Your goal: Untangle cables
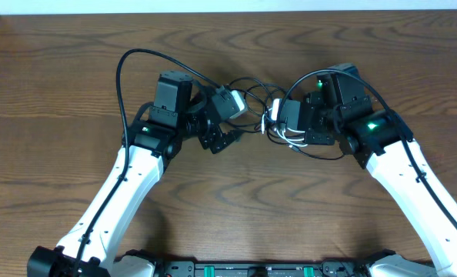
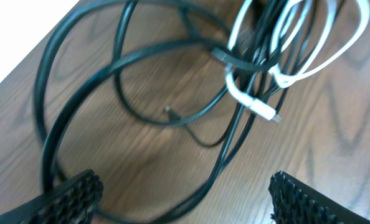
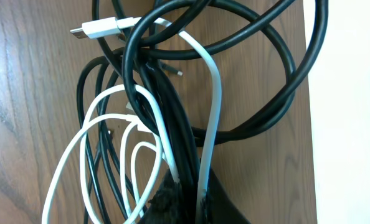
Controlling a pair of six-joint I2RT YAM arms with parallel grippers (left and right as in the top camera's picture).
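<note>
The cables hang tangled above the wooden table between my two grippers. My right gripper is shut on a bundle of black cables and the white cord, whose plug points left. In the overhead view the right gripper sits at the tangle's right side. My left gripper is open, its fingers wide apart over the table. A black cable loop hangs between them above the wood. The white cord loops at the top right. The left gripper hangs just left of the tangle.
The table's far edge shows as a white strip right of the bundle in the right wrist view, and at the top left in the left wrist view. Thick black arm cables arch over the left arm.
</note>
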